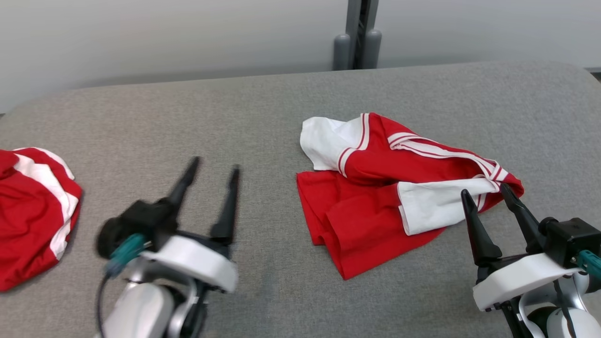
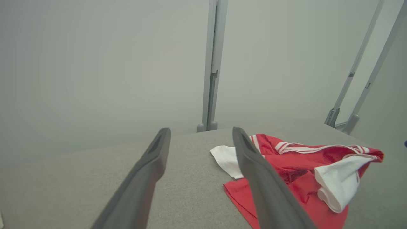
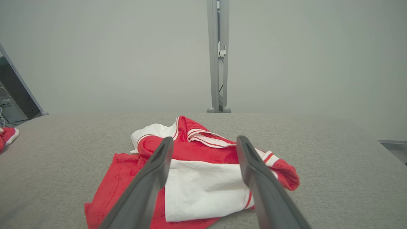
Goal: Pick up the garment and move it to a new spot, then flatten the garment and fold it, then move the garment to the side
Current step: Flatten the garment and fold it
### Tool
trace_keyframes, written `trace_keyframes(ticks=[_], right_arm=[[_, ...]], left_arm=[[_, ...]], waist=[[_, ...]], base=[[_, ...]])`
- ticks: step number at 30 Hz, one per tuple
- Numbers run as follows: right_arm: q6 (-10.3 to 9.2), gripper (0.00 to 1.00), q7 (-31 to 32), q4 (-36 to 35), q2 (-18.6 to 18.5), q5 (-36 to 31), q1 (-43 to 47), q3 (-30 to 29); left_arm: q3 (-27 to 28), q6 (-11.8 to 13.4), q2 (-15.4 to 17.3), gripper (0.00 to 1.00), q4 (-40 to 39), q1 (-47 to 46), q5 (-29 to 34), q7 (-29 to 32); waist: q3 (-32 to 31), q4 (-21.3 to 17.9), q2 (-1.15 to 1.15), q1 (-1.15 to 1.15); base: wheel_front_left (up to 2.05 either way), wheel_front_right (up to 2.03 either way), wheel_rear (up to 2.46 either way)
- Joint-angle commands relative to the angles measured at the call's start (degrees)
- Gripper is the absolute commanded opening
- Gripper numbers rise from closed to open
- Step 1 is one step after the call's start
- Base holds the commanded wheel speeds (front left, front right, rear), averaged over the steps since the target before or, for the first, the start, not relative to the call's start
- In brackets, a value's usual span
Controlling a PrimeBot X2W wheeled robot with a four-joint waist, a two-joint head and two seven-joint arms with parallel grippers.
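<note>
A crumpled red and white garment (image 1: 375,188) lies on the grey table (image 1: 263,112), right of centre. My left gripper (image 1: 213,166) hovers open to its left, apart from the cloth, with nothing between its fingers. At the garment's near right edge my right gripper (image 1: 483,192) stands open, fingertips over the white sleeve part. The left wrist view has the garment (image 2: 299,165) to the right of the open left gripper (image 2: 200,133). In the right wrist view the garment (image 3: 203,178) lies straight ahead beneath the open right gripper (image 3: 205,141).
A second red and white garment (image 1: 33,211) lies bunched at the table's far left edge, also visible as a red scrap (image 3: 8,136) in the right wrist view. A grey post (image 1: 359,35) stands behind the table against the pale wall.
</note>
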Motion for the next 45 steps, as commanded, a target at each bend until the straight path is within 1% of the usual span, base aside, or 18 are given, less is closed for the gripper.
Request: trace_keyframes(ticks=[1, 5, 9, 12, 15, 20, 24, 25, 26, 27, 31, 33, 38, 41, 45], right_arm=[[-0.02, 1.00, -0.02, -0.15, -0.10, 0.14, -0.55, 0.02], [-0.02, 1.00, -0.47, 0.28, -0.01, 0.30, -1.39, 0.55], [-0.02, 1.00, -0.87, 0.72, 0.04, 0.40, -1.85, 1.10], [-0.02, 1.00, -1.40, 1.03, 0.08, 0.79, -2.34, 1.24], [-0.02, 1.00, -1.69, 1.35, 0.09, 1.25, -2.38, 1.28], [-0.02, 1.00, -2.68, 2.26, 0.10, 2.17, -2.72, 1.38], [-0.02, 1.00, -3.27, 2.76, 0.10, 2.65, -3.43, 1.75], [-0.02, 1.00, -3.35, 2.83, 0.09, 2.76, -3.65, 1.80], [-0.02, 1.00, -3.61, 2.92, 0.10, 2.88, -3.74, 1.84], [-0.02, 1.00, -3.73, 3.04, 0.10, 3.05, -3.79, 1.86], [-0.02, 1.00, -4.36, 3.54, 0.10, 3.19, -3.95, 1.46], [-0.02, 1.00, -4.49, 3.72, 0.10, 3.24, -4.10, 1.14], [-0.02, 1.00, -4.69, 3.12, 0.08, 2.72, -3.92, -0.84], [-0.02, 1.00, -4.30, 2.47, 0.06, 2.23, -4.34, -2.16], [-0.02, 1.00, -3.64, 1.65, 0.07, 1.83, -4.79, -3.81]], left_arm=[[-1.98, -1.78, -1.39, 1.00, 1.02, -1.73, -1.21, 2.11], [-7.01, -5.93, -4.14, 1.00, 4.89, -5.26, -3.94, 9.42], [-10.44, -8.69, -6.08, 1.00, 9.55, -6.68, -6.17, 14.77], [-11.45, -9.88, -7.09, 1.00, 12.87, -7.85, -7.22, 16.40], [-11.79, -10.34, -7.36, 1.00, 14.95, -8.24, -7.50, 17.10], [-11.30, -10.98, -7.66, 1.00, 18.77, -9.41, -8.64, 17.35], [-10.57, -12.09, -8.26, 1.00, 21.37, -10.42, -10.47, 17.31], [-10.73, -12.37, -8.10, 0.73, 21.57, -10.83, -10.02, 16.93], [-10.83, -12.65, -7.88, 0.38, 21.72, -11.34, -9.66, 16.49], [-10.75, -13.11, -8.06, 0.00, 22.00, -11.35, -10.21, 16.38], [-10.73, -13.87, -7.82, 0.00, 22.73, -12.32, -10.45, 16.09], [-10.39, -13.65, -7.28, 0.00, 22.13, -13.08, -9.32, 14.18], [-8.55, -11.14, -4.59, 0.00, 18.80, -14.29, -6.38, 9.86], [-6.68, -9.23, -1.65, 0.00, 14.46, -14.72, -4.78, 8.40], [-3.48, -6.15, 3.25, 0.00, 6.43, -14.59, -2.32, 7.37]], waist=[[1.13, -1.18, 0.00, 0.00], [3.06, -3.64, 0.00, 0.00], [4.89, -6.28, 0.00, 0.00], [6.10, -7.81, 0.00, 0.00], [6.68, -8.59, 0.00, 0.00], [7.62, -9.78, 0.00, 0.00], [8.28, -10.46, 0.00, 0.00], [8.38, -10.54, 0.00, 0.00], [8.43, -10.62, 0.00, 0.00], [8.47, -10.67, 0.00, 0.00], [8.37, -10.85, 0.00, 0.00], [8.20, -10.83, 0.00, 0.00], [7.11, -9.88, 0.00, 0.00], [6.47, -8.80, 0.00, 0.00], [5.71, -6.80, 0.00, 0.00]], base=[[0.00, 0.00, 0.00], [0.00, 0.00, 0.00], [0.00, 0.00, 0.00], [0.00, 0.00, 0.00], [0.00, 0.00, 0.00], [0.00, 0.00, 0.00], [0.00, 0.00, 0.00], [0.00, 0.00, 0.00], [0.00, 0.00, 0.00], [0.00, 0.00, 0.00], [0.00, 0.00, 0.00], [0.00, 0.00, 0.00], [0.00, 0.00, 0.00], [0.00, 0.00, 0.00], [0.00, 0.00, 0.00]])
